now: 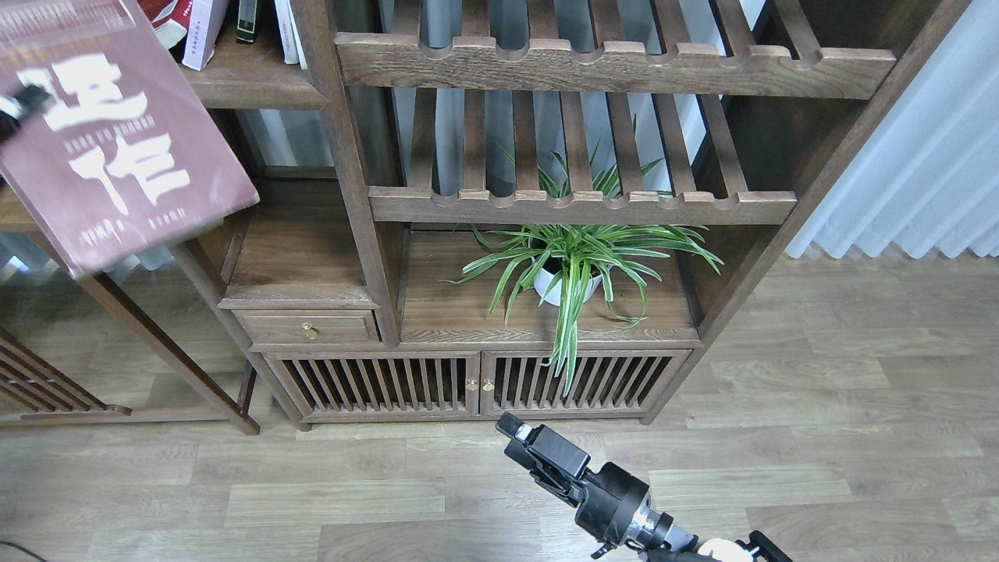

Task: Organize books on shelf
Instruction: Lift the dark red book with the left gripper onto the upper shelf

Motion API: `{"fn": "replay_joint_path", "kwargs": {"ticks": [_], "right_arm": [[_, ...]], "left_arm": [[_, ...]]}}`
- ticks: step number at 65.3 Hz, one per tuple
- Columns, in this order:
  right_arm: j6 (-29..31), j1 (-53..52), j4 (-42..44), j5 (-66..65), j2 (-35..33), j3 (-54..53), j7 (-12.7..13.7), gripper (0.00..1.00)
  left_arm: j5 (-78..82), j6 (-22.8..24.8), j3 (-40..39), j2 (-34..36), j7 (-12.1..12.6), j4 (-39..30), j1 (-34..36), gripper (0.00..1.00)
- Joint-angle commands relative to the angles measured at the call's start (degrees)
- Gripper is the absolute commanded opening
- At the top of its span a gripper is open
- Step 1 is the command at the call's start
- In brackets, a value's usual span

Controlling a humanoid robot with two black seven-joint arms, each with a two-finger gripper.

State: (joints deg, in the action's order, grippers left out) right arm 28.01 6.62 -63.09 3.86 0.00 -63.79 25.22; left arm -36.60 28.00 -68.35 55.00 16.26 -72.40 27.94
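**Maroon book held up at the left, shelf just beyond**

Wood-plank flooring fills the foreground, and low over it sits the right gripper (521, 439), empty, seen nearly end-on so I cannot tell how its jaws stand. Farther back, a potted plant (574, 265) rests in the bookcase. At the left edge, the left gripper (19, 105) pinches the maroon book (117, 148) by its left side, cover toward the camera, long axis slanting down to the right. Beyond its upper corner lies the shelf (257, 84), carrying the red book (168, 17) and the pale book (204, 31). The left arm looks far nearer; the shelf lies up and right of it.
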Motion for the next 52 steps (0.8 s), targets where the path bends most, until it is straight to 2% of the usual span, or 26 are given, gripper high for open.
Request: {"fn": "replay_joint_path", "kwargs": {"ticks": [1,2,3,5,21,30,46,52], "right_arm": [[-0.01,-0.03,-0.02,0.01,0.0,-0.64,-0.08,0.99],[-0.01,-0.03,-0.02,0.01,0.0,-0.73,0.01,0.99],[-0.01,-0.03,-0.02,0.01,0.0,-0.81,0.01,0.99],[-0.01,-0.03,-0.02,0.01,0.0,-0.9,-0.08,0.99],[-0.01,-0.11,-0.02,0.01,0.0,-0.99,-0.08,0.99],[-0.01,-0.47,-0.02,0.01,0.0,-0.99,-0.08,0.99],[-0.01,-0.73,-0.02,0.1,0.0,-1.08,-0.08,0.99],[-0.01,-0.73,-0.11,0.19,0.0,-1.08,-0.08,0.99]], "left_arm": [[1.61,0.0,2.26,2.13,0.7,3.58,7.12,0.08],[2.14,0.0,2.61,2.21,0.79,4.1,7.91,0.08],[4.93,0.0,4.18,2.22,1.05,6.81,11.92,0.08],[6.53,0.0,4.63,1.95,1.05,8.32,13.36,0.08],[13.74,0.0,5.77,-0.95,1.75,15.01,19.08,0.09],[14.45,0.0,9.02,-1.92,1.75,16.32,23.38,0.09],[14.98,0.0,17.46,-4.64,1.93,25.2,33.93,0.09],[16.12,0.0,19.4,-5.43,3.16,28.27,37.27,0.09]]}}
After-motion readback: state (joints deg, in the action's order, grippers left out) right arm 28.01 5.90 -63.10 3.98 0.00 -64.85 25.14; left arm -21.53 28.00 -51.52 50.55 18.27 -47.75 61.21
